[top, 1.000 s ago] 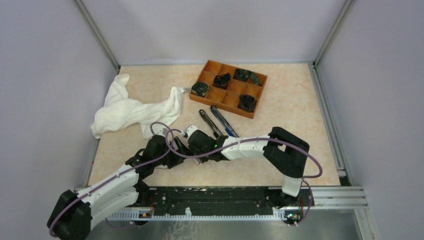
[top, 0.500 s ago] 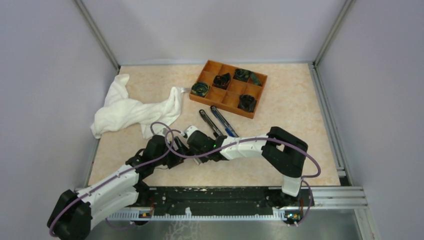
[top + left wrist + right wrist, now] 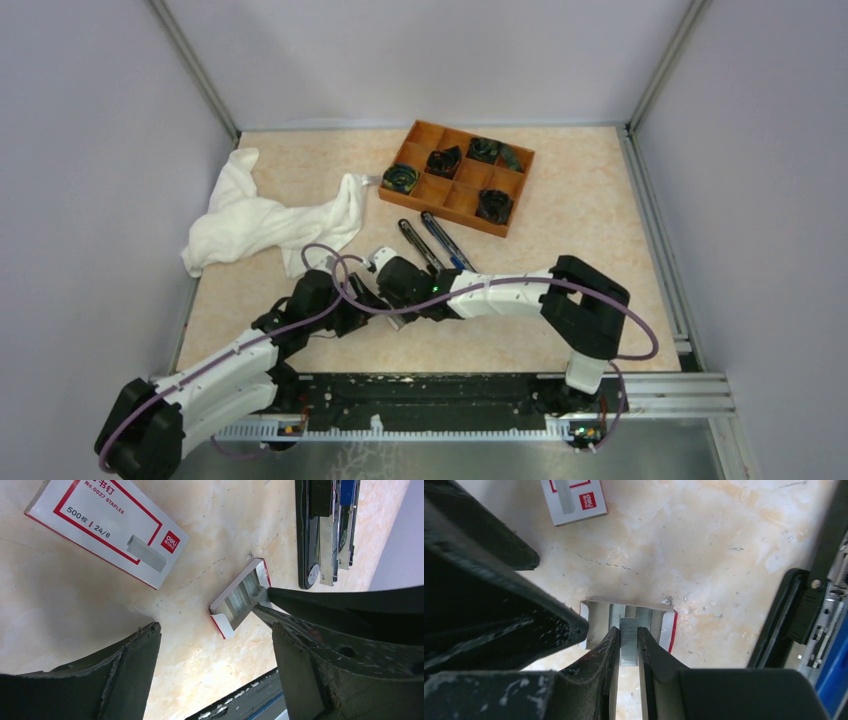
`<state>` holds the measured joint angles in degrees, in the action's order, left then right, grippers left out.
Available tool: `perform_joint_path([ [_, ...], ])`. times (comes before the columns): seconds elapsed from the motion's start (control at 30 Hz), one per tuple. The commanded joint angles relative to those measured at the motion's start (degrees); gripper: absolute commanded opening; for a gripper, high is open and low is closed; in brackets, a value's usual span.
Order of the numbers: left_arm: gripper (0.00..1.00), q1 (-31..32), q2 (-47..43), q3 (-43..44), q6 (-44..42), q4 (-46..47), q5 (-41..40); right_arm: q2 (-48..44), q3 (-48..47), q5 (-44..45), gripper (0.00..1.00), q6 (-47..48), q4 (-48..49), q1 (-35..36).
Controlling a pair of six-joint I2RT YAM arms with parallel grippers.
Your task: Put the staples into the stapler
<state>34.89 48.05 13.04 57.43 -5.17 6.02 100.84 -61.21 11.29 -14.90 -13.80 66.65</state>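
right fingers (image 3: 599, 660) pinch a staples strip (image 3: 628, 647) at the open carton tray (image 3: 672, 630), more strips lying in it; left fingers (image 3: 135, 655) spread wide, flanking the tray; stapler (image 3: 310, 540) just beyond the right fingers.

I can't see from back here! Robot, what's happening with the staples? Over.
Left pincer open, hovering by the tray. Right pincer pinching the staples in their open tray. Stapler lies apart, nothing blocking. Over.
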Motion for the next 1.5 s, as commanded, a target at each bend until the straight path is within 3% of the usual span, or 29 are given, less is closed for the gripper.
perform_joint_path([
  [0.0,0.88,-0.05,-0.73,-0.48,-0.53,-0.47,-0.04,-6.81,-1.63,0.85,0.17,2.06,-0.40,0.85],
  [0.23,0.89,-0.09,-1.81,-0.12,-1.65,-0.46,0.02,-13.16,1.52,3.22,0.17,4.42,-2.57,-0.99],
  [0.73,0.92,-0.09,-1.51,1.82,-4.21,-0.77,-0.06,-24.46,10.95,1.24,0.17,8.12,-6.34,-14.90],
  [1.03,0.95,-0.09,-1.30,2.49,-5.14,-0.84,-0.38,-25.73,14.45,-1.87,0.17,8.57,-3.95,-23.19],
  [1.47,0.99,-0.09,1.03,3.66,-6.66,0.37,0.21,-24.84,17.65,-1.41,0.15,11.55,0.98,-26.40],
])
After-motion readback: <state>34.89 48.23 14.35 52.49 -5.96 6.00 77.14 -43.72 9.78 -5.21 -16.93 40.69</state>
